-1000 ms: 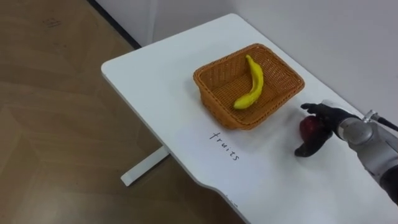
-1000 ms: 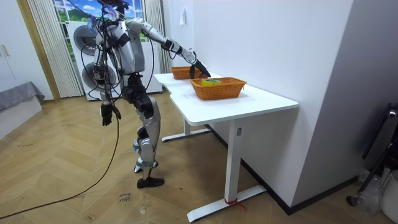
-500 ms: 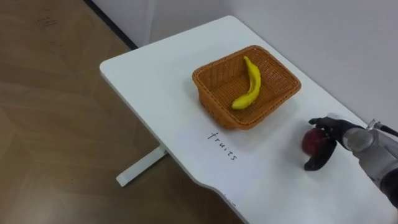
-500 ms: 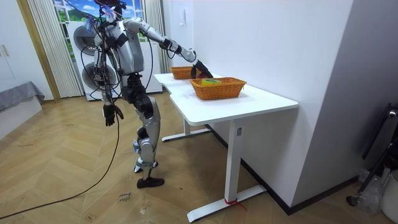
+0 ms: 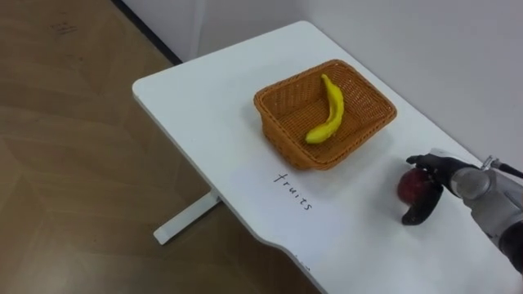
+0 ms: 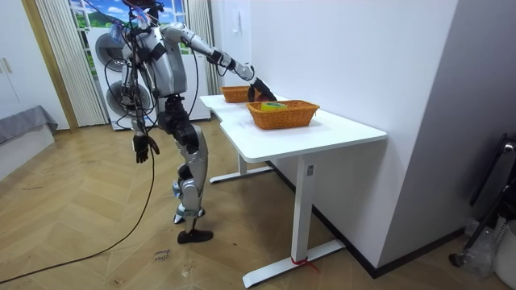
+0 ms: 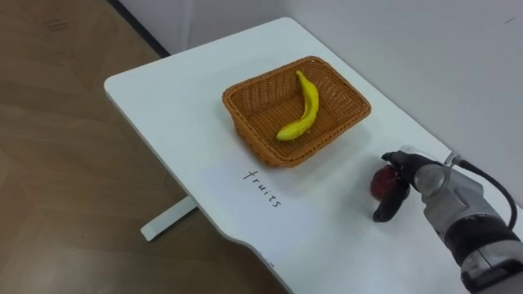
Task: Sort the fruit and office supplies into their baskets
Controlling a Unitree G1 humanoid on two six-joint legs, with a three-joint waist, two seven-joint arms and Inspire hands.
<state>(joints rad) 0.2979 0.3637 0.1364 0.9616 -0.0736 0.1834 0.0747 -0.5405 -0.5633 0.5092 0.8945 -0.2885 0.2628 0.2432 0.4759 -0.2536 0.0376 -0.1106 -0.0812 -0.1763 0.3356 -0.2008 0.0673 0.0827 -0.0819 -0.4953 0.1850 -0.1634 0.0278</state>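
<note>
Left eye view shows the right robot hand (image 5: 442, 170) open around the red apple (image 5: 409, 187) on the bench (image 5: 204, 98), beside the basket (image 5: 284, 137).

only thing i can read is a handwritten "fruits" (image 5: 294, 191) in dark pen on the white worktop (image 5: 204, 98), just on the near side of the wicker basket (image 5: 282, 135)

My two head eyes are looking steeply down from close above the table (image 5: 204, 106), set a little apart, both taking in the basket (image 5: 282, 135) at upper centre and my right hand (image 5: 441, 173) at the right edge. The room camera is standing well off, seeing most of me beside that same table.
</note>
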